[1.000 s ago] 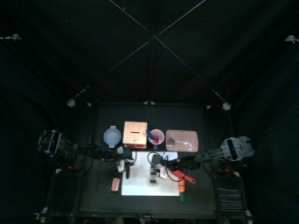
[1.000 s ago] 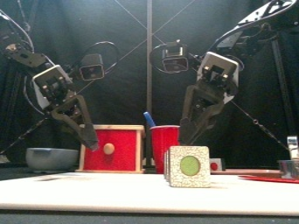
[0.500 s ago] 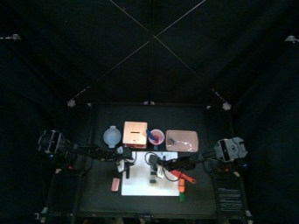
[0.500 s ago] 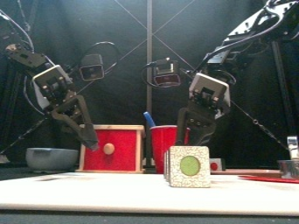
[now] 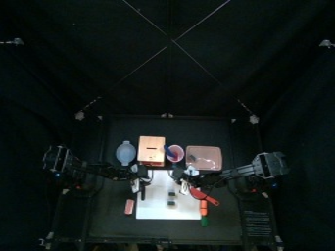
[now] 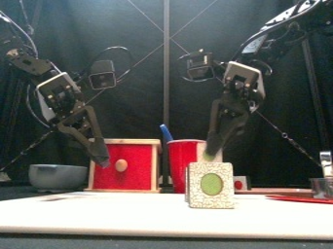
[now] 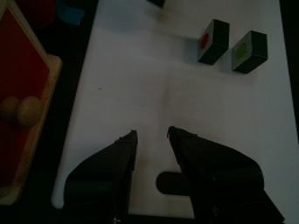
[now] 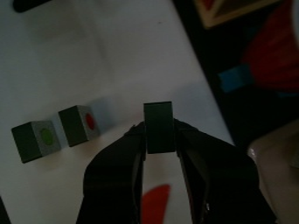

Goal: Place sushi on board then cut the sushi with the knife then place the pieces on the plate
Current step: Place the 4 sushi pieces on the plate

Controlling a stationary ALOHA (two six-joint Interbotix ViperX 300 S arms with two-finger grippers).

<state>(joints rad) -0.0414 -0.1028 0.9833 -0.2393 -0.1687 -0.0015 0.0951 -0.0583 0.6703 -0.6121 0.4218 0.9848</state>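
Observation:
On the white cutting board (image 6: 104, 204) stands a dark green sushi piece (image 6: 208, 185) with a green centre. My right gripper (image 8: 158, 131) is shut on another dark sushi block (image 8: 158, 140) just above the board (image 8: 93, 61). One more piece lies beside it, red-centred (image 8: 79, 125). From the front, the right gripper (image 6: 212, 151) hangs over the standing piece. My left gripper (image 7: 152, 136) is open over the board's left part (image 7: 176, 87), empty. The red cup (image 6: 185, 160) holds a blue knife (image 6: 166, 131).
Behind the board stand the wooden box with its red drawer front (image 6: 124, 165), the blue-grey bowl (image 6: 58, 175) and the pink tray (image 5: 203, 155). A red elongated toy (image 5: 205, 197) lies on the board's right part. An orange toy (image 5: 128, 206) lies at the board's right edge.
The right gripper dipped down and to the left, then came back up. The block that showed behind the front sushi piece no longer shows there. The left arm has not moved.

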